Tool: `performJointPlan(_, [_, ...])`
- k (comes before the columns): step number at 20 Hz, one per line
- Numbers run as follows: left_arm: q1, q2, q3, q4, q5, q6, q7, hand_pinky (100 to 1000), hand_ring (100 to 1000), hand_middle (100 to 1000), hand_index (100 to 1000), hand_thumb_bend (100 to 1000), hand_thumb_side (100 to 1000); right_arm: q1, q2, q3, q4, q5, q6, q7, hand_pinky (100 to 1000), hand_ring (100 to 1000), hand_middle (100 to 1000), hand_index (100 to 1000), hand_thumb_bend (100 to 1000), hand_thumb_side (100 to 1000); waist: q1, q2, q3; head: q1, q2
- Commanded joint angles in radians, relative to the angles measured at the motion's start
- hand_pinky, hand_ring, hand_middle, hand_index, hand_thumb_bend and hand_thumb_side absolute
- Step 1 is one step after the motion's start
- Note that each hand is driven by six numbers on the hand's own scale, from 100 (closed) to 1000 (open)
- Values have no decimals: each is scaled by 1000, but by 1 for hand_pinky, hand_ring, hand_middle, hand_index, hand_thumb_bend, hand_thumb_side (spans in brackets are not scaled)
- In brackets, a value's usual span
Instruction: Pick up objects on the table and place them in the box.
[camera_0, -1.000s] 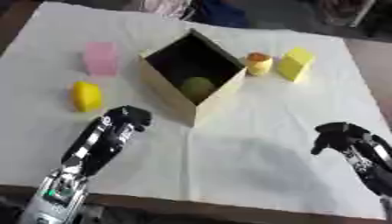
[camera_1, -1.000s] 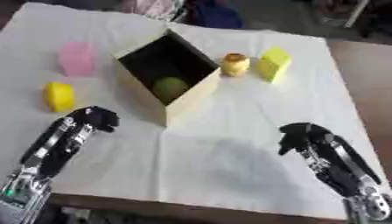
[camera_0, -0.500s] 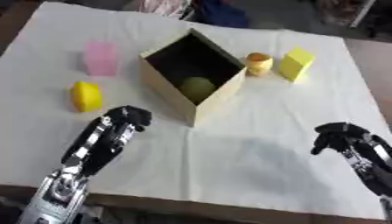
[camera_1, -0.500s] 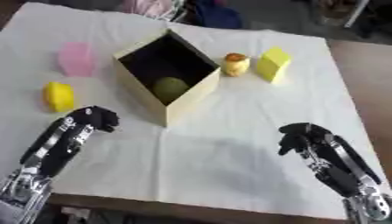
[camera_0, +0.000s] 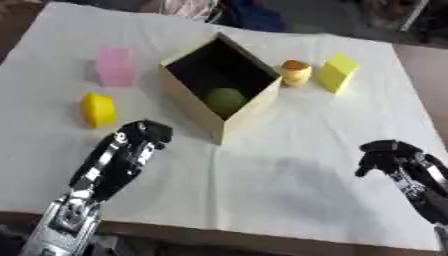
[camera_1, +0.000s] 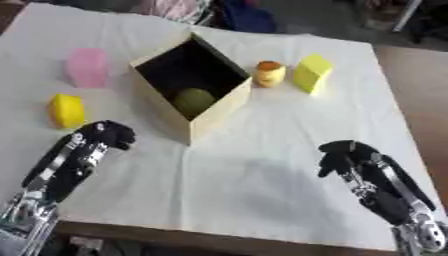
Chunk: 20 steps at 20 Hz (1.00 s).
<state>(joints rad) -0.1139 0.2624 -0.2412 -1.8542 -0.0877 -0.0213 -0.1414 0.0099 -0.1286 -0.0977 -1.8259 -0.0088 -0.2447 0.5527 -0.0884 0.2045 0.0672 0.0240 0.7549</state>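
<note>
Inside box (camera_0: 203, 107), green round object (camera_0: 226, 100)

A white cloth (camera_0: 289, 190) is spread over the table and covers nearly all of it. A faint crease is seen in the cloth, running from about its middle down to the near edge. Bare brown table (camera_1: 422, 80) is left uncovered along the right edge, and a narrow brown strip is also seen below the cloth's near edge. Beyond the far edge, a pinkish bundle (camera_0: 179, 6) is seen near the middle, with a dark blue thing (camera_0: 258, 17) just beside it on the right. Past the far right corner, a pale slanted pole (camera_0: 418, 15) is seen against dark floor.
</note>
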Motion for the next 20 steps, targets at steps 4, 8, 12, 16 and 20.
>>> performJointPlan(4, [-19, 63, 57, -99, 10, -16, 26, 715, 722, 657, 735, 100, 555, -2, -17, -10, -24, -12, -1, -10, 541, 506, 516, 723, 100, 602, 2, -3, 1, -6, -7])
performJointPlan(8, [-40, 196, 121, -143, 4, -73, 48, 722, 734, 674, 753, 100, 489, -4, -20, -13, -25, -13, -2, -12, 541, 506, 516, 723, 100, 593, 10, -6, -3, -7, -18])
performJointPlan(12, [-52, 367, 190, -146, -58, -166, 59, 745, 751, 704, 793, 100, 419, -6, -23, -14, -25, -12, -2, -13, 541, 506, 516, 723, 100, 585, 19, -10, -12, -6, -28])
performJointPlan(16, [-38, 518, 230, -146, -182, -178, 22, 776, 771, 740, 834, 100, 274, -7, -26, -14, -26, -12, -2, -12, 542, 506, 516, 723, 100, 582, 26, -12, -22, -8, -33])
performJointPlan(20, [-35, 651, 230, -146, -356, -104, -71, 795, 774, 759, 869, 100, 251, -7, -29, -13, -25, -12, -2, -10, 542, 507, 516, 723, 100, 578, 32, -14, -31, -8, -37])
